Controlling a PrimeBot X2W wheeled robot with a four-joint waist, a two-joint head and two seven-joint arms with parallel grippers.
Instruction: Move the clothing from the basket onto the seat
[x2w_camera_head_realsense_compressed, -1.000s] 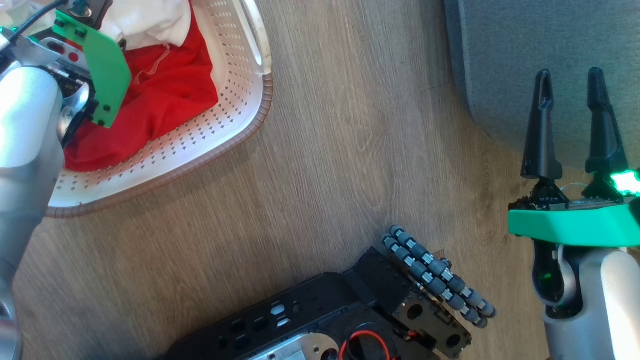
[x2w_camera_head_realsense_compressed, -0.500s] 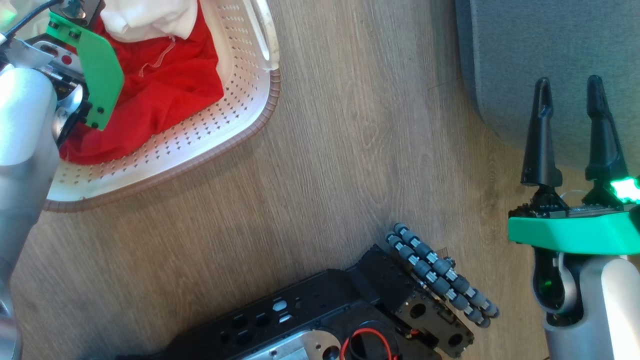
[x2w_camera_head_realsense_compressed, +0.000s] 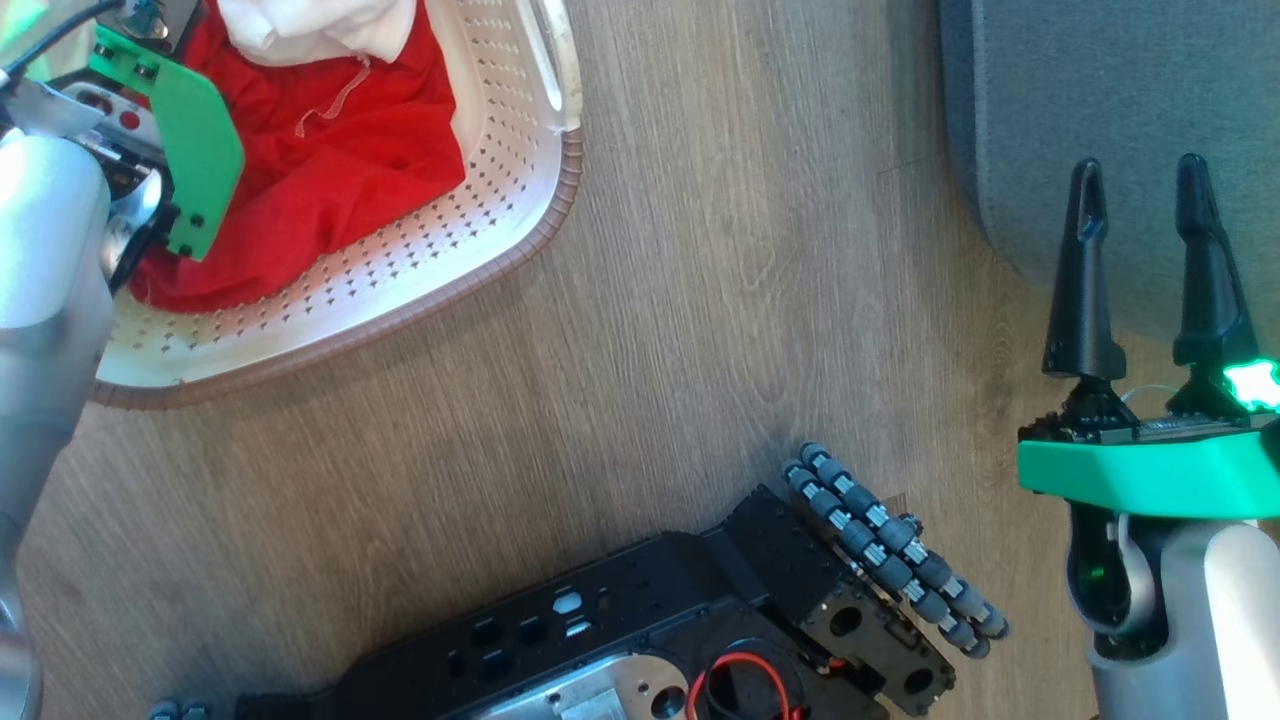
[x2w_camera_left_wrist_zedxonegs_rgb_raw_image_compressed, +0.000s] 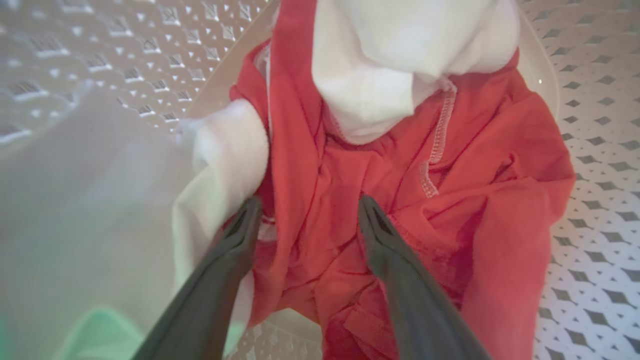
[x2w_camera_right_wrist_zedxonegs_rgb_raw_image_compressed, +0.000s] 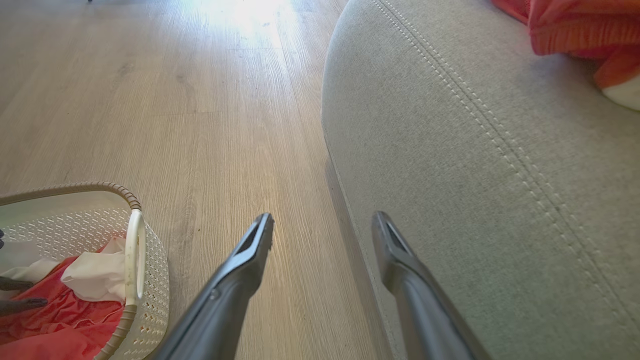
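At 3 o'clock right gripper (x2w_camera_head_realsense_compressed: 1139, 170), fingers apart, empty, by rounded edge of large grey stitched fabric seat (x2w_camera_head_realsense_compressed: 1100, 80), open wood floor (x2w_camera_head_realsense_compressed: 720, 300) at centre, left gripper (x2w_camera_left_wrist_zedxonegs_rgb_raw_image_compressed: 308, 202) at 10 o'clock, spread over bright red white-panelled clothing (x2w_camera_left_wrist_zedxonegs_rgb_raw_image_compressed: 450, 210) inside cream perforated plastic basket (x2w_camera_head_realsense_compressed: 480, 230), far rim cut off

No text, label, brand, number or sign can be read in any view. The marks on the wall of the basket (x2w_camera_head_realsense_compressed: 485, 200) are rows of perforations, not characters. Those on the black robot base (x2w_camera_head_realsense_compressed: 640, 600) are cut-outs and holes, with no legible marking.
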